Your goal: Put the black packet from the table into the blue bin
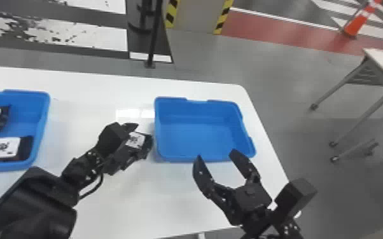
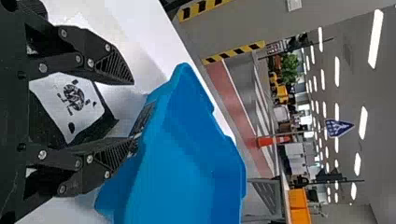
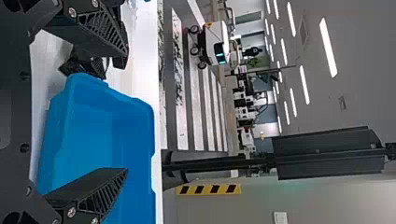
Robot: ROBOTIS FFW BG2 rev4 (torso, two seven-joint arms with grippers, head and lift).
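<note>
In the head view, my left gripper [image 1: 140, 140] is just left of the blue bin [image 1: 200, 133], open around the black packet [image 1: 135, 139], whose white label faces up. From the left wrist, the packet [image 2: 70, 105] lies between the two fingers of the left gripper [image 2: 134, 112], with the blue bin [image 2: 187, 154] just beyond the tips. My right gripper [image 1: 216, 153] stands open at the bin's near side; in its wrist view the right gripper [image 3: 126, 112] has its fingers wide apart, the blue bin [image 3: 98, 135] behind them. The bin's visible floor is bare.
A second blue bin [image 1: 43, 127] at the table's left holds packets [image 1: 1, 148] with white labels. The white table [image 1: 105, 206] ends just right of the nearer bin. A black post [image 1: 154, 35] stands behind the table, and another table [image 1: 381, 68] is off to the right.
</note>
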